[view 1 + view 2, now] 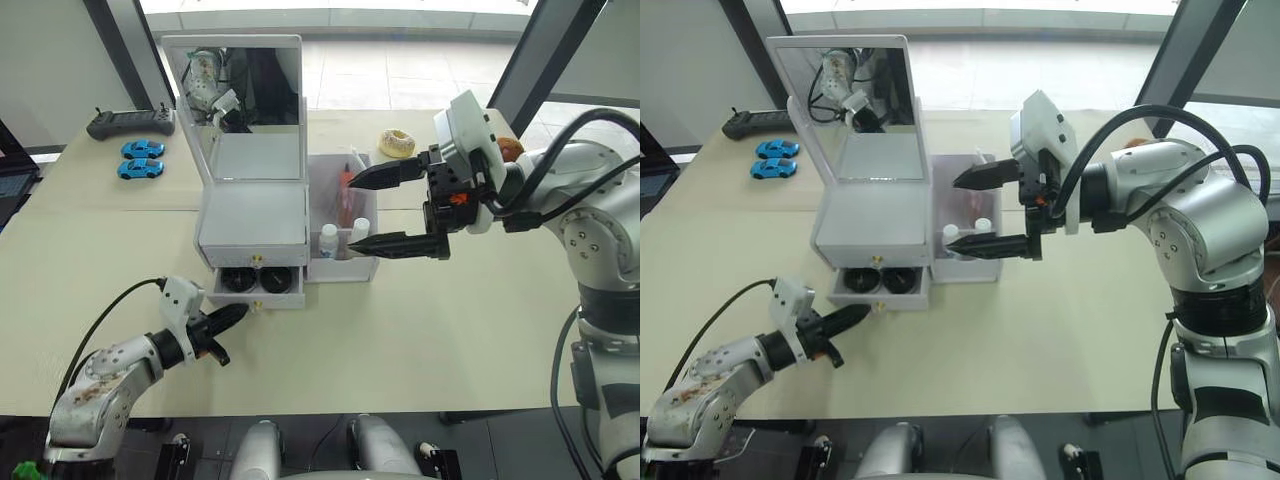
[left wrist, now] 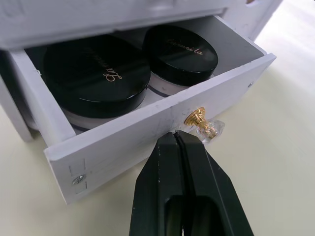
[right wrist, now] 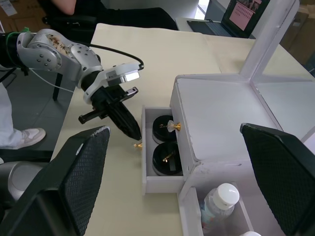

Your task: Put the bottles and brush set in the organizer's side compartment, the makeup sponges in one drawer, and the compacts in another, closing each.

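Left gripper (image 2: 178,140), fingers pressed together, should push the open drawer (image 2: 147,142) squarely beside its knob (image 2: 196,117), probably touching; right gripper (image 1: 397,210) hangs wide.

2 head cams overhead, wrist cams nr drawer (image 2: 147,142)

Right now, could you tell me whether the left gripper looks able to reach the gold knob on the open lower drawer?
Probably yes. The left gripper, fingers shut, points at the gold knob of the lower drawer, which holds both compacts, with nothing between them. The right gripper is open, beside the side compartment.
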{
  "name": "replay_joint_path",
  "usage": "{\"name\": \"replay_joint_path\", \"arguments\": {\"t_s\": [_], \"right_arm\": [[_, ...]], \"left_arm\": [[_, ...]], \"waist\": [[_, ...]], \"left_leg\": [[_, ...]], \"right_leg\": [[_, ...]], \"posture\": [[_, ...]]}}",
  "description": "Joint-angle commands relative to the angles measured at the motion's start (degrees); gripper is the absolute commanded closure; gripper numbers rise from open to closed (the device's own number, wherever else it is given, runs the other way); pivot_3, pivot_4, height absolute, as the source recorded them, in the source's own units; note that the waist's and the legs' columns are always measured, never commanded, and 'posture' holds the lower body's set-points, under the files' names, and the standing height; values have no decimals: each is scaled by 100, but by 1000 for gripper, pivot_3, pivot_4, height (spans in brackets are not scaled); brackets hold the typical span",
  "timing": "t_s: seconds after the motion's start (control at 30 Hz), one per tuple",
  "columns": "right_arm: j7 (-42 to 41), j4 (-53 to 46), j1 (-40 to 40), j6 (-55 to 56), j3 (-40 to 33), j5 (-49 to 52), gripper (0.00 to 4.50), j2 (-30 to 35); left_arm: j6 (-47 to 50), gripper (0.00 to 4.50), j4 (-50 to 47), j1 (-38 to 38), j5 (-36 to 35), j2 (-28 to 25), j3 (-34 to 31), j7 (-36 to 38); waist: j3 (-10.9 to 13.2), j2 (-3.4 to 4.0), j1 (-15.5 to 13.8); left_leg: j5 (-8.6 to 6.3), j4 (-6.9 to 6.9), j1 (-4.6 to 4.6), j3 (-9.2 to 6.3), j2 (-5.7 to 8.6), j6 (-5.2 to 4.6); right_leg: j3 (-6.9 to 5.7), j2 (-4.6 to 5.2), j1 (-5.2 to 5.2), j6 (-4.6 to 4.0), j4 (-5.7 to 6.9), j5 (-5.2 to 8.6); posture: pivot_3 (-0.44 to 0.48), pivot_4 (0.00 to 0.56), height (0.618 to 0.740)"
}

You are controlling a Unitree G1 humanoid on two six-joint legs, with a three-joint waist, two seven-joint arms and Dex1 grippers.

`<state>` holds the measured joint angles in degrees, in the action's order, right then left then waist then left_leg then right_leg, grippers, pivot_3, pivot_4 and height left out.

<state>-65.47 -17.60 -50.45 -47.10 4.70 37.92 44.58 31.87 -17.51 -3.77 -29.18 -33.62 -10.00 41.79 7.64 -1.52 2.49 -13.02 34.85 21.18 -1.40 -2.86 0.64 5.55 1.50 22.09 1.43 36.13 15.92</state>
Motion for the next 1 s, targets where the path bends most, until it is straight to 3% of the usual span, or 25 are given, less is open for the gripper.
{"name": "replay_joint_path", "arguments": {"t_s": [0.03,0.43,1.0], "right_arm": [[128,-223,105,-60,-249,46,0,169],[433,-553,1019,22,-205,-512,0,859],[413,-623,1450,97,-137,-757,0,1174]], "left_arm": [[-282,4461,302,373,163,1,142,83],[-688,4461,1075,1211,491,303,446,22],[-695,4461,1153,1316,469,94,241,139]], "waist": [[0,-1,-6],[-1,-2,-8],[-1,-1,-12]], "left_leg": [[0,0,0,-1,0,0],[0,2,2,-3,2,0],[0,8,3,-2,3,0]], "right_leg": [[-1,0,0,0,1,0],[0,-1,-4,6,0,-3],[1,1,-5,23,-2,-4]], "posture": [[0,150,740],[0,150,740],[0,150,740]]}}
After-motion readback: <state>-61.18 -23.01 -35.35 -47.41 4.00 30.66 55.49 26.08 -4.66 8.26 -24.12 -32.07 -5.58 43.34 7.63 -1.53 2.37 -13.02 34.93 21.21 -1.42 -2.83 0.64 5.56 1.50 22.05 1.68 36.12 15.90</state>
